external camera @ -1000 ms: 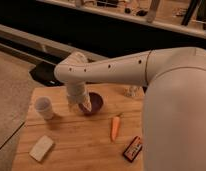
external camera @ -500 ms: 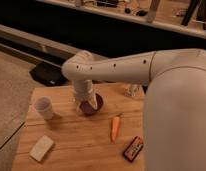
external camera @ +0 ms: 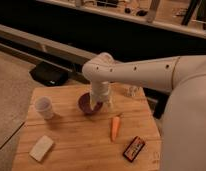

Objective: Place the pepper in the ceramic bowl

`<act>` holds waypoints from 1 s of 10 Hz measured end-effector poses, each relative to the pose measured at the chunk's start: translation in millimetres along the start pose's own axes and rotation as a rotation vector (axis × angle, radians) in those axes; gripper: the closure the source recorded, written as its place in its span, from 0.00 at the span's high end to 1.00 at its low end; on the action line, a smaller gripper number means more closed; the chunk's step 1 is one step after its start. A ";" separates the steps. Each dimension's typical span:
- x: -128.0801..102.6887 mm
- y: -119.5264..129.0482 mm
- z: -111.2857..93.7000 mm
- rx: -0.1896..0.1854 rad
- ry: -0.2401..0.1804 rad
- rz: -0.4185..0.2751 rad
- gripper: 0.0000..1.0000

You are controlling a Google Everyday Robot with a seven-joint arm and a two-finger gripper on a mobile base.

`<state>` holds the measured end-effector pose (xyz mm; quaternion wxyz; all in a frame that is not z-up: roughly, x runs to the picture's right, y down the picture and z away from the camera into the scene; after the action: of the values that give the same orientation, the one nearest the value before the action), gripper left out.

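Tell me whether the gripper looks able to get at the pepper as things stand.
Probably yes. The gripper hangs at the rim of the ceramic bowl; the pepper lies bare on the table nearby, nothing on top or between them.

Camera view: I'm looking down over the arm (external camera: 141,75) onto the table (external camera: 81,137), close in.
Gripper (external camera: 102,102): I'm seeing it hanging at the ceramic bowl (external camera: 86,104).

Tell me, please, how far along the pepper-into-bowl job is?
Done: nothing yet; the slim orange pepper lies on the wooden table, apart from the round dark maroon ceramic bowl. In hand: the pincer hangs over the bowl's rim, away from the pepper. Left: grasping the pepper and placing it in the bowl.
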<state>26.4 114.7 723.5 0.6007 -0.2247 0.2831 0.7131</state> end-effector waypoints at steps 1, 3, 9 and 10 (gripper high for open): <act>5.8 -12.0 5.9 0.002 0.006 0.011 0.65; 19.5 -34.0 25.6 0.004 0.028 -0.006 0.65; 6.1 -28.9 81.3 0.004 0.087 -0.135 0.65; -0.7 -30.1 87.8 0.006 0.091 -0.141 0.65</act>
<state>57.8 176.8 784.9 0.6365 -0.2744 0.2961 0.6572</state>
